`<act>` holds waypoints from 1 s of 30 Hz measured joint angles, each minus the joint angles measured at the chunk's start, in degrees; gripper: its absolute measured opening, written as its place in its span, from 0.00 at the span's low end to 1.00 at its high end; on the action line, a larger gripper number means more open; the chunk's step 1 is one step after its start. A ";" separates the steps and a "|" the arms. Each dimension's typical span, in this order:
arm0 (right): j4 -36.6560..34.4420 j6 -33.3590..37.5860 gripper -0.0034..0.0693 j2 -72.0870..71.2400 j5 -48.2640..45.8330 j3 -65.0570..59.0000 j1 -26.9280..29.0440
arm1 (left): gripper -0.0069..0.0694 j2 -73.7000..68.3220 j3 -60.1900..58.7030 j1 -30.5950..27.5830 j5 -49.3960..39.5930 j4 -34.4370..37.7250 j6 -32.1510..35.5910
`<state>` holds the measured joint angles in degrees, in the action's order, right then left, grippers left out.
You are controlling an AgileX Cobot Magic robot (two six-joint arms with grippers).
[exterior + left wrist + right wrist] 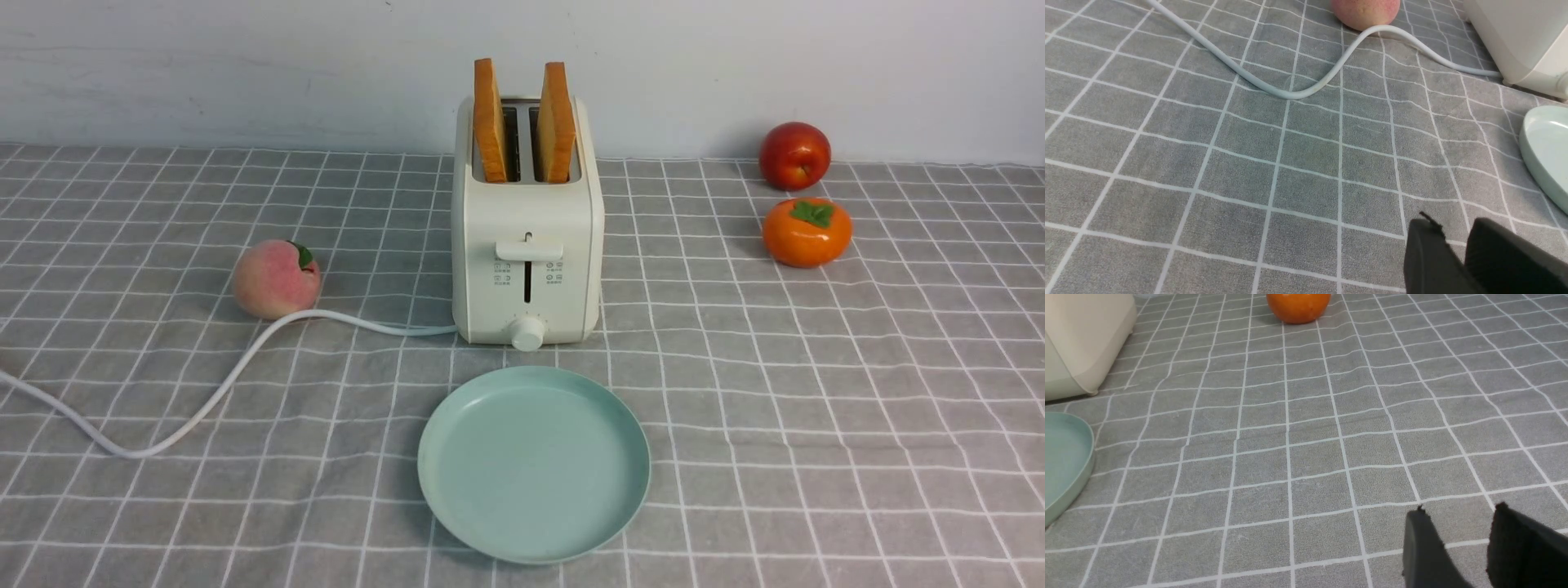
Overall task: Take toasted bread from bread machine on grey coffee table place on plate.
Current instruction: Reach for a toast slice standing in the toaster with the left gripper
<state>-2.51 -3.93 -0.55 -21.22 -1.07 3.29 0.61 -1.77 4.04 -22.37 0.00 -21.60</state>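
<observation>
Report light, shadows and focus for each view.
Front view: even, soft light, sharp; the apple and persimmon cast faint shadows leftward. Left wrist view: cloth sharp, left gripper a dark featureless silhouette. Right wrist view: same for the right gripper.

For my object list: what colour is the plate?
Pale mint green, plain; the plate shows best in the front view.

Two golden-tan slices of toasted bread point(490, 122) stand upright in the cream bread machine point(526, 237), ahead of and between the left hand point(1453, 228) and right hand point(1457, 510). Nearer both, the mint plate point(535, 461) lies flat on the grey gridded worktop point(816, 408).
</observation>
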 joint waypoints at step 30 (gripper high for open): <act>0.00 -0.05 0.38 0.00 0.00 0.00 0.00 | 0.28 0.00 0.00 0.00 0.07 -8.08 1.59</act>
<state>-2.51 -3.98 -0.55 -21.22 -1.07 3.29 0.61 -1.77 4.04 -22.29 -8.08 -20.01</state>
